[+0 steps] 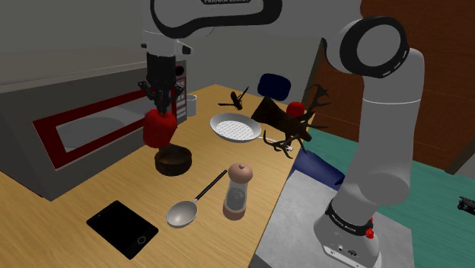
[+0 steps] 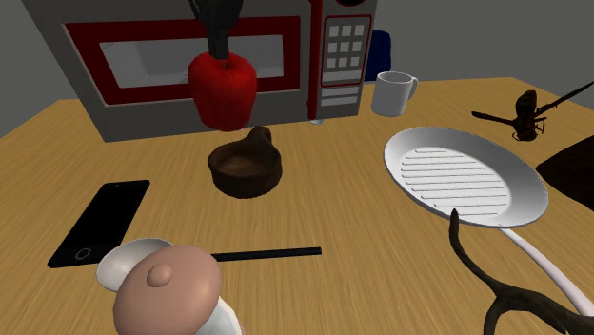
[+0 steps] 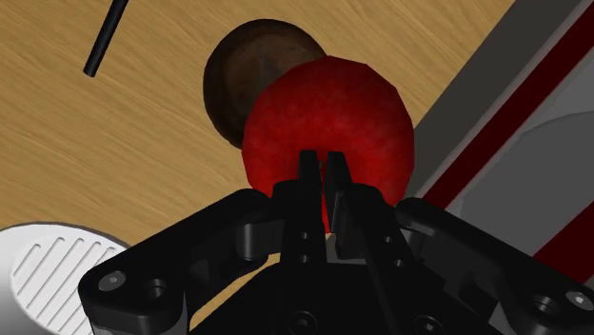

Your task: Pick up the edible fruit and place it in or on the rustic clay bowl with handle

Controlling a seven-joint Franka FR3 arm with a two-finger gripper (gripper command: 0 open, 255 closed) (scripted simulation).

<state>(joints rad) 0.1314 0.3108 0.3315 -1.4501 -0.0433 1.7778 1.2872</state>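
A red apple hangs in the air, held from above by its top. My black gripper is shut on it, the fingers nearly together at its stem. The dark brown clay bowl with a handle stands on the wooden table just below and slightly to one side of the apple. In the wrist view the apple covers part of the bowl.
A red and grey microwave stands close behind the apple. A white ridged pan, a white mug, a pepper grinder, a spoon, a black phone and dark antlers lie around.
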